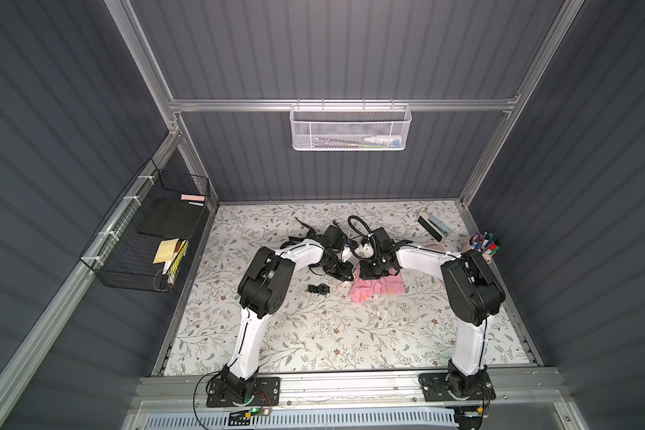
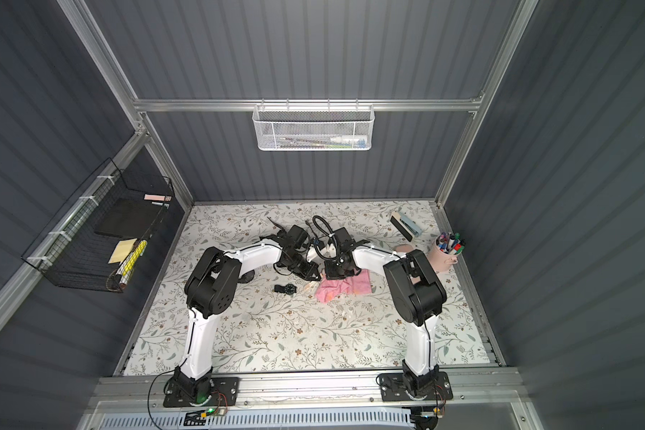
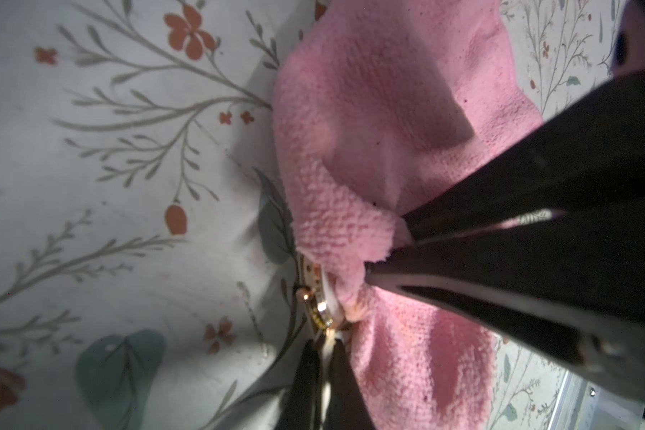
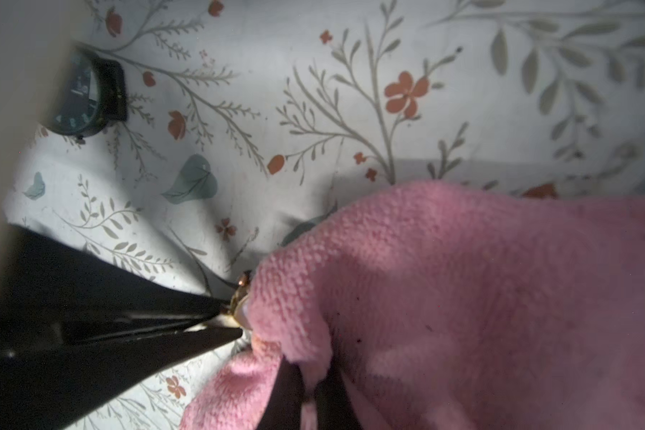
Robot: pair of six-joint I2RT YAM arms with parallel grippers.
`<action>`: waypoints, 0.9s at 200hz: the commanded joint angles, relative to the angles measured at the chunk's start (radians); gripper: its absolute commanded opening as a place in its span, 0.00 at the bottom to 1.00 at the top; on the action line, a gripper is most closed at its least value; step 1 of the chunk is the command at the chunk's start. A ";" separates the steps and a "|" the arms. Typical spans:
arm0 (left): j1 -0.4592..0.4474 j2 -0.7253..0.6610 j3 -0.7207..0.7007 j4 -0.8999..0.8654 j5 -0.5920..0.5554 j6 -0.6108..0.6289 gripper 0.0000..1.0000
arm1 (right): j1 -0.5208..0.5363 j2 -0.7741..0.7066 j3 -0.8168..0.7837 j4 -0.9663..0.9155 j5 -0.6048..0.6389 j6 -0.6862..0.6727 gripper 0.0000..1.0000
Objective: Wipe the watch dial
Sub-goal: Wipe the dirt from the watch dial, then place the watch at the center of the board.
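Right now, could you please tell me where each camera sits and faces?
Both top views: overhead, looking down on floral tabletop; white left arm and right arm show.
Left wrist: on left arm, facing gold-cased watch; left hand shows.
Right wrist: on right arm, facing pink terry cloth; right hand shows.
Wrist views share watch and cloth.

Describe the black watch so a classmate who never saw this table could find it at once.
On the floral table, between the left arm's elbow and the pink cloth, lies the black watch. Unlike the gold watch pinched in the left gripper, it is dark-faced and untouched.
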 commanded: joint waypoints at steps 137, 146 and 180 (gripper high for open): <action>-0.006 0.035 0.020 -0.006 -0.129 -0.054 0.24 | -0.078 -0.293 -0.129 -0.225 0.323 0.054 0.01; -0.006 0.037 0.024 -0.004 -0.145 -0.063 0.28 | -0.080 -0.316 -0.147 -0.240 0.346 0.071 0.01; -0.006 0.005 0.015 0.024 -0.182 -0.088 0.39 | -0.085 -0.440 -0.198 -0.283 0.420 0.110 0.02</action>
